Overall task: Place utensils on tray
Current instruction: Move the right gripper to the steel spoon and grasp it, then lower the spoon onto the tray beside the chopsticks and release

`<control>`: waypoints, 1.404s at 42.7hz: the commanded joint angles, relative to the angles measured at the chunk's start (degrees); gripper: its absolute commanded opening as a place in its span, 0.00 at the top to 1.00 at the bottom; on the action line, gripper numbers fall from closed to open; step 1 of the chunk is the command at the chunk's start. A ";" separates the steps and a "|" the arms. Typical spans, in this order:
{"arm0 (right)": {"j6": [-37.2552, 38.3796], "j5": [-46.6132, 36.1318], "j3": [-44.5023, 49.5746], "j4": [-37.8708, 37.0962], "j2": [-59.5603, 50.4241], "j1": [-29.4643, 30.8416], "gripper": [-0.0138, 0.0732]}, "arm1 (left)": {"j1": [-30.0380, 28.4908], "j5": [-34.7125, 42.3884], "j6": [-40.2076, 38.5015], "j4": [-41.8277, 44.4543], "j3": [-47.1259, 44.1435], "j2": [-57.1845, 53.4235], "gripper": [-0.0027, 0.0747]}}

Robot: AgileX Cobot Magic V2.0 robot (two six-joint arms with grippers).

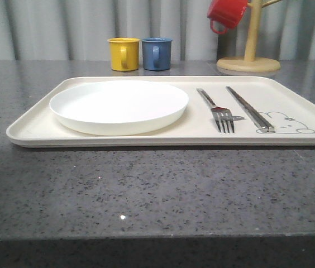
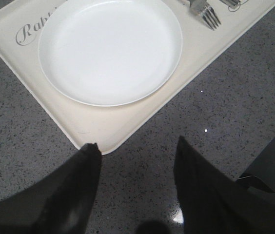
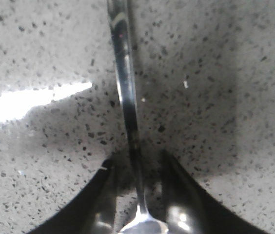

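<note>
The cream tray [image 1: 202, 131] lies across the middle of the grey counter. On it rest a round white plate [image 1: 118, 106] to the left, a silver fork [image 1: 216, 109] and a pair of metal chopsticks [image 1: 249, 108] to the right. In the left wrist view, my left gripper [image 2: 136, 148] hangs open over bare counter just off a corner of the tray [image 2: 103, 131], with the plate [image 2: 110, 48] and the fork's tines [image 2: 206, 14] beyond. My right gripper [image 3: 138, 163] is open, its fingers straddling the neck of the spoon [image 3: 125, 83], which lies flat on the speckled counter.
A yellow mug [image 1: 123, 53] and a blue mug [image 1: 156, 53] stand behind the tray. At the back right, a wooden mug tree [image 1: 249, 56] holds a red mug [image 1: 226, 14]. The counter's front edge [image 1: 157, 237] runs below the tray.
</note>
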State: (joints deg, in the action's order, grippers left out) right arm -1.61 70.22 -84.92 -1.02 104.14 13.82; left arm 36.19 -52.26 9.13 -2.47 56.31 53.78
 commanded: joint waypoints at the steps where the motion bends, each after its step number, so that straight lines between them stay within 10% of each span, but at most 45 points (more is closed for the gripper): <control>1: -0.77 1.02 -1.37 -0.06 -2.21 0.44 0.68 | 0.47 3.38 -0.66 -0.20 1.41 -0.70 0.52; 12: -1.37 1.00 -2.84 0.00 -2.82 0.44 0.87 | 0.47 3.38 -0.66 -0.20 1.41 -0.70 0.52; 60: 6.95 -1.83 -2.84 17.31 -4.47 -19.82 0.87 | 0.47 3.38 -0.66 -0.20 1.41 -0.70 0.52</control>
State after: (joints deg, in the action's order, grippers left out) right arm 3.88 70.00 -85.95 15.52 100.92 -6.05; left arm 36.19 -52.26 9.13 -2.47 56.31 53.78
